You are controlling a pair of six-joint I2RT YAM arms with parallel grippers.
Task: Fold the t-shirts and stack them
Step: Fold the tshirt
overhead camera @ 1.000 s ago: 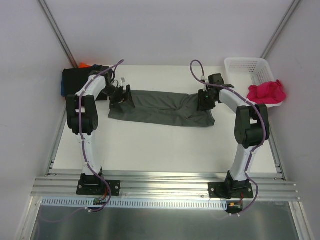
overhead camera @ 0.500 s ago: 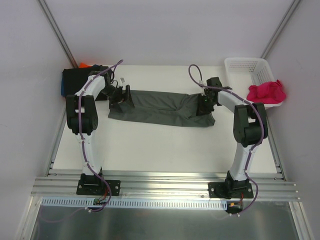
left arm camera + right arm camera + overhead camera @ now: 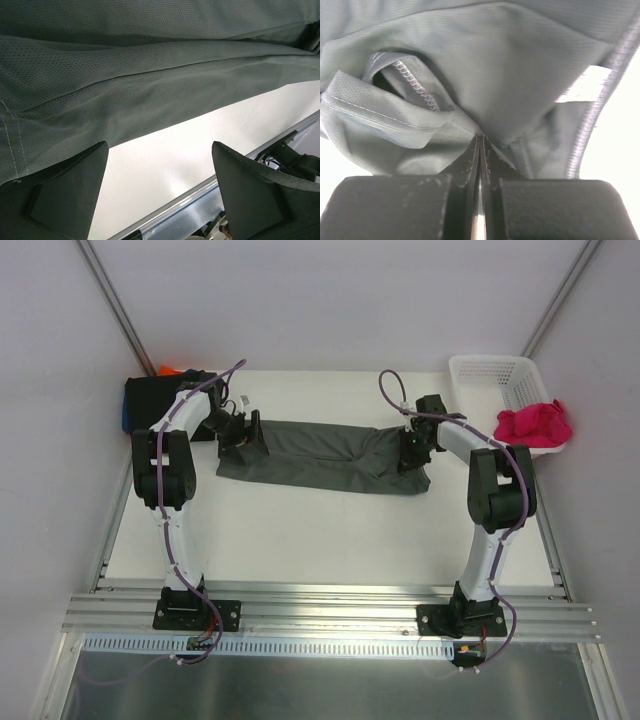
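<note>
A: Cloth first?

B: Dark grey t-shirt, laid out as one long band across the far half of the table, running left to right, right end a little nearer. Fine mesh weave seen close from the left wrist, with long soft creases along the length and a stitched hem at the left edge. Right end bunched, as seen from the right wrist: a rolled hem with pale stitching, a ribbed band curving down the right side.

A: Other shirts?

B: Magenta-pink t-shirt, crumpled, draped over the near rim of the white lattice basket at the far right corner. Pile of black, blue and orange cloth at the far left corner, just behind the left arm.

A: Grippers?

B: Left gripper low over the band's left end. Fingers spread wide, bare table between them, nothing pinched. Cloth edge beside one finger; cannot tell whether touching. Right gripper at the band's right end, fingers pressed together on a fold of the grey cloth.

A: Arm pose?

B: Left arm up from its base, bent inward at the elbow, forearm angled right toward the shirt. Right arm mirrored, forearm turned left. Both wrists low near the table.
</note>
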